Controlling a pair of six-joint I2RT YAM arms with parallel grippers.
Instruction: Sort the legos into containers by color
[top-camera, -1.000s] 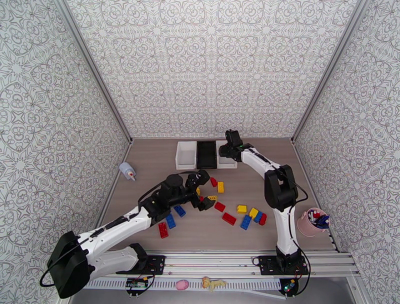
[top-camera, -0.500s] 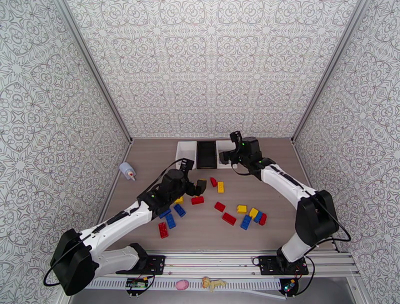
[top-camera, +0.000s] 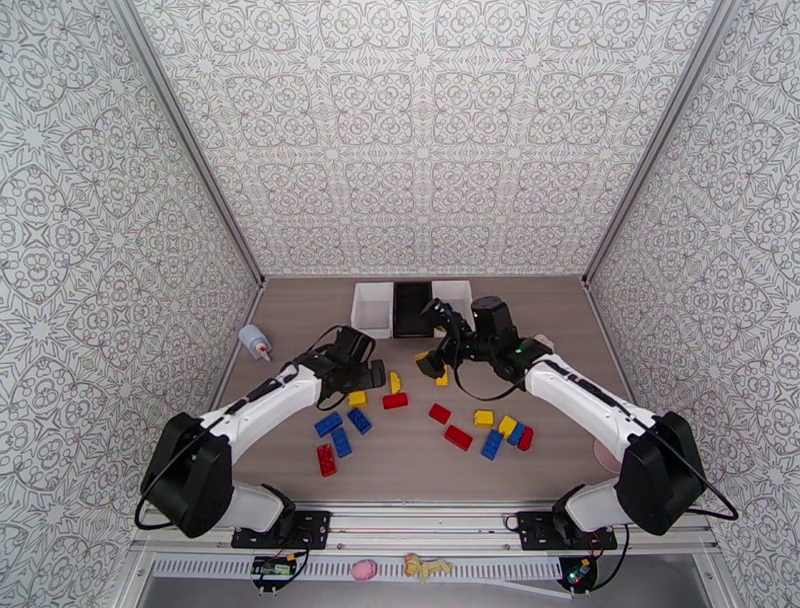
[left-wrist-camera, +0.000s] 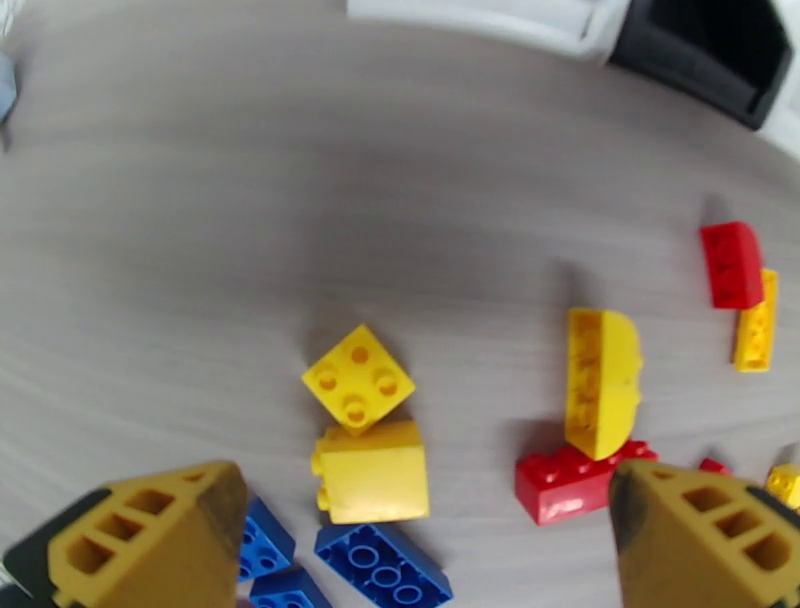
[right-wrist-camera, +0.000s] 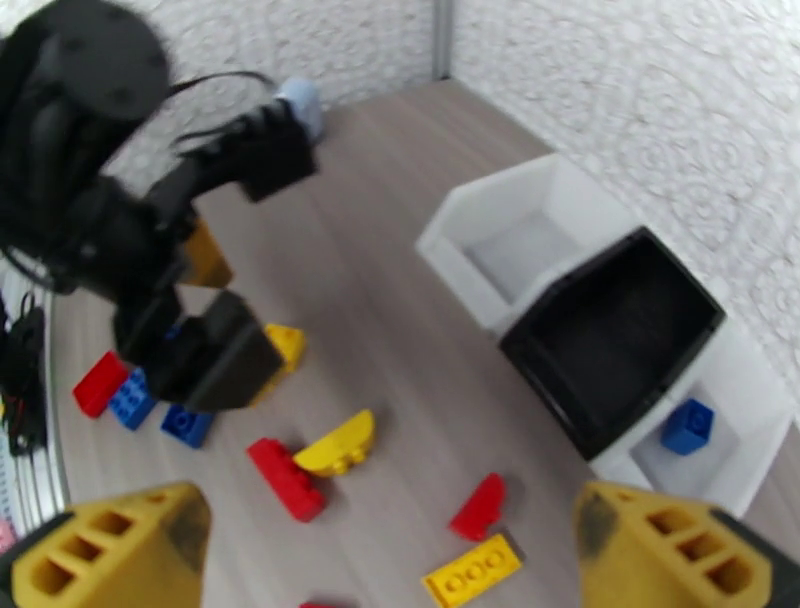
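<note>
Back comes the right arm from the containers (top-camera: 358, 310) at 12 o'clock, and the right gripper (top-camera: 435, 345) has swung down over the top of the scatter, while the left arm has pulled in toward 9 o'clock.

The legos (top-camera: 458, 437) lie loose across the middle of the bench (top-camera: 300, 330), reds, yellows and blues mixed. There's a blue cluster at 7 o'clock and a small heap at 4 o'clock.

One blue brick (right-wrist-camera: 688, 425) sits in the right white bin (right-wrist-camera: 650, 465). The black bin (right-wrist-camera: 615, 340) beside it and the left white bin (right-wrist-camera: 520, 240) look bare inside from the right wrist.

The right gripper's jaws stand wide with nothing between them, hanging above a red brick (right-wrist-camera: 480, 505) and a flat yellow one (right-wrist-camera: 470, 572).

Over to the left gripper (left-wrist-camera: 420, 490): wide too, empty, poised over two yellow bricks (left-wrist-camera: 358, 378). A yellow arch (left-wrist-camera: 602, 380) touches a long red brick (left-wrist-camera: 575, 485) at the arch's 6 o'clock.

Picking comes next, I'd say, and the smart play is one brick per grab. Square the jaws across one yellow, drop straight, and keep clear of the blue just beside it at 6 o'clock. Both arms work close together here, so taking turns at the bins looks wise. Blue has claimed the right bin; red and yellow each need their own.
</note>
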